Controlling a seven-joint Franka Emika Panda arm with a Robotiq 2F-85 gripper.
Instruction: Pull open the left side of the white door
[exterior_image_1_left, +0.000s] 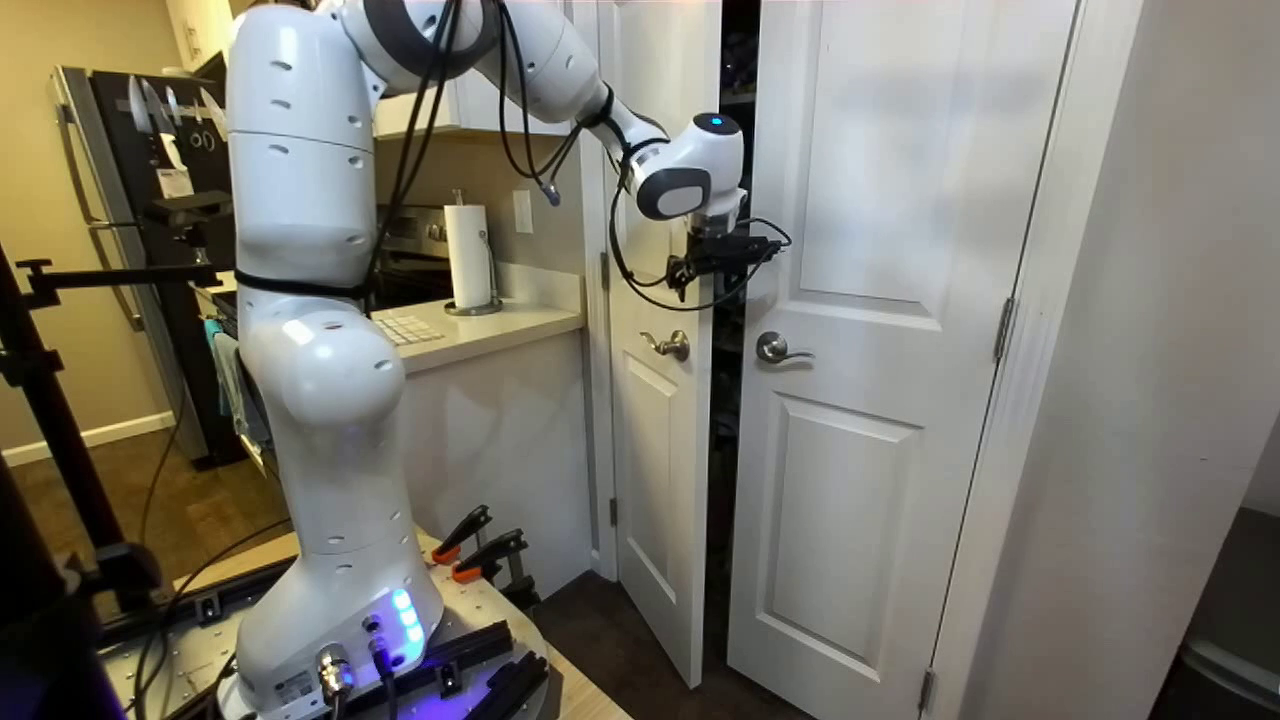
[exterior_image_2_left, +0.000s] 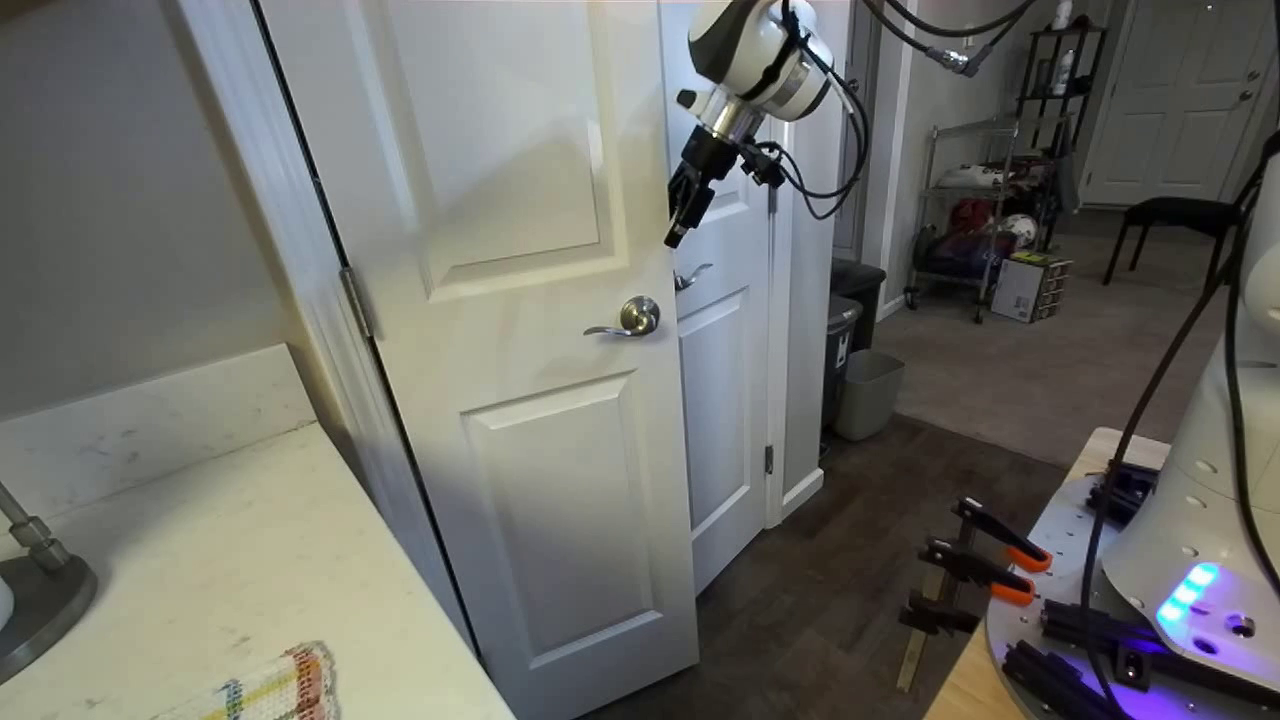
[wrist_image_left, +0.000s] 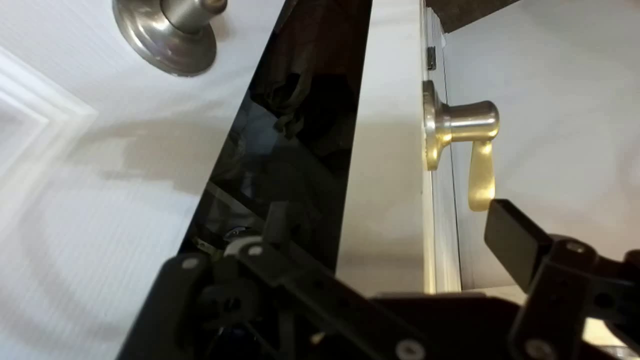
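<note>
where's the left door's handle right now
In the wrist view, the left door's lever handle is at upper right, with a pincer finger just below it and the right door's handle at upper left.

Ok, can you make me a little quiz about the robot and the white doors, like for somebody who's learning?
1. Pick one: the handle on the left white door is (a) a round knob, (b) a lever, (c) a rope loop.
2. True or false: the robot's fingers are spread apart, and in the wrist view that door's edge shows between them.
3. Look and explain: is that door shut tight or partly open, and how can you tell?

Key:
1. b
2. True
3. Partly open: it sits angled out from its frame, and a dark gap shows between it and the right door.
</note>
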